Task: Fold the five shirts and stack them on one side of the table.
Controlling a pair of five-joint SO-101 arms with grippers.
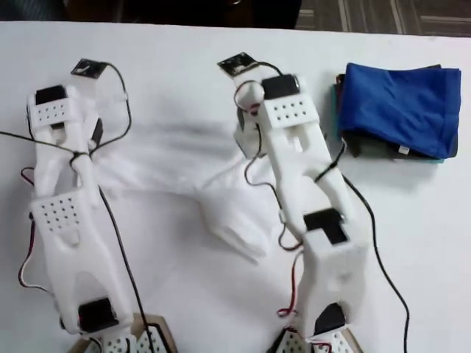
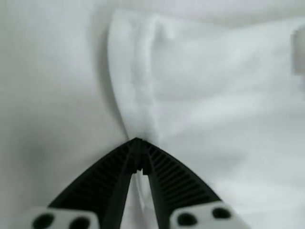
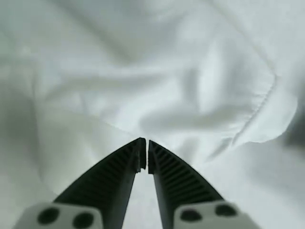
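A white shirt [image 1: 173, 158] lies crumpled on the white table between the two arms, one part trailing toward the front [image 1: 235, 232]. My left gripper [image 1: 92, 147] is at the shirt's left end. In the left wrist view its black jaws [image 2: 137, 155] are shut on a hemmed edge of the shirt [image 2: 138, 95]. My right gripper [image 1: 248, 143] is at the shirt's right end, its jaws [image 3: 144, 152] shut on a fold of the white cloth [image 3: 157, 90]. A stack of folded shirts with a blue one on top [image 1: 397, 103] sits at the back right.
The table [image 1: 434, 243] is white, so the shirt's outline is faint against it. Black and red cables [image 1: 118, 243] run along both arms. The table's far edge [image 1: 184, 26] borders a dark floor.
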